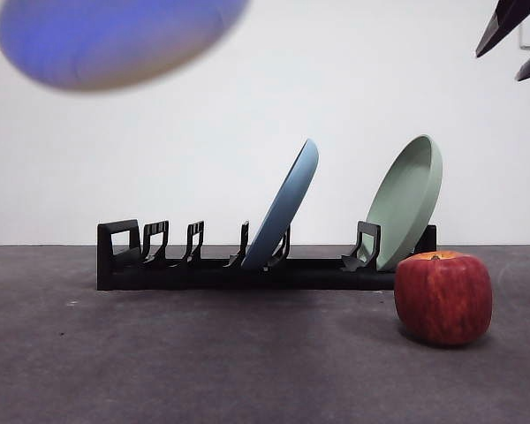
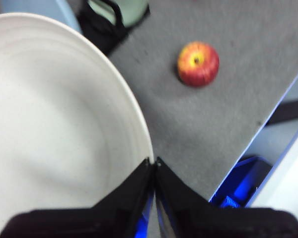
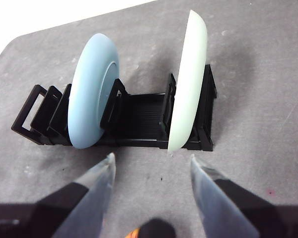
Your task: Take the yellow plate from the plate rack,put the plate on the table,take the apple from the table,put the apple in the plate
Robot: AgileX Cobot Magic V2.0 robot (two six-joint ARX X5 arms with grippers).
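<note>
- The left gripper (image 2: 154, 163) is holding the yellow plate (image 2: 54, 129) by its rim, with the jaws squeezed tight on the edge.
- The plate is looking pale cream and is hanging up in the air, above the surface (image 1: 203, 362).
- In the front view the plate is showing as a big blurry shape (image 1: 115, 35) at the top, tinted blue there.
- The plate rack (image 1: 247, 269) is sitting on the surface.
- A blue plate (image 1: 287, 208) and a pale green plate (image 1: 411, 199) are leaning in the rack.
- The apple (image 1: 443, 297) is sitting on the surface, just in front of the rack's end by the green plate.
- The right gripper (image 3: 151, 163) is hanging high up, off to the right of the rack, with its jaws wide apart, holding nothing.
</note>
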